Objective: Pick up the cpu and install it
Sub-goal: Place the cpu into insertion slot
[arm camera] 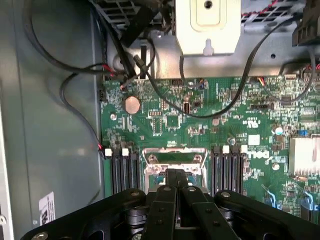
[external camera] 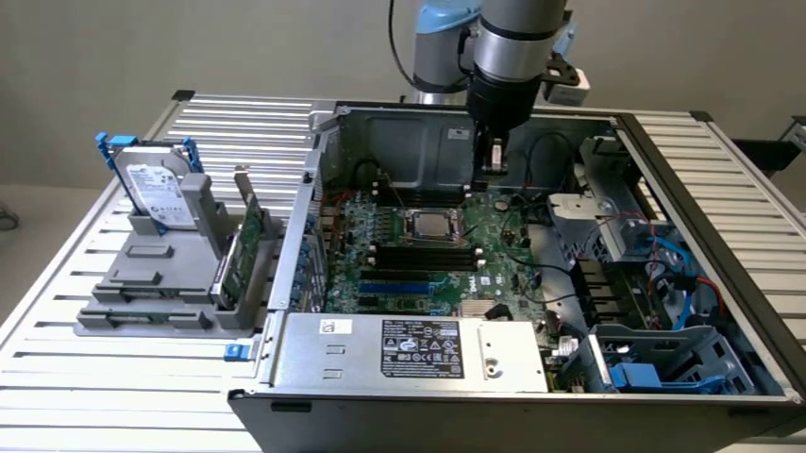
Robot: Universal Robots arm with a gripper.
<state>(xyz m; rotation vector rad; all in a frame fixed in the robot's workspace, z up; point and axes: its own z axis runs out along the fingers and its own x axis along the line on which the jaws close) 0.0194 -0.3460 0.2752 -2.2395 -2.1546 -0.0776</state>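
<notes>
grey slatted table [external camera: 113,377]; closed gripper [external camera: 493,182] hovers over motherboard [external camera: 511,247] bearing cpu [external camera: 432,225].

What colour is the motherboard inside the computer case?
The motherboard is green; the wrist view shows it best.

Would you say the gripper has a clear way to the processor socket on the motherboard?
Probably yes: the case lies open, the gripper hangs close by the socket, no cable between them.
</notes>
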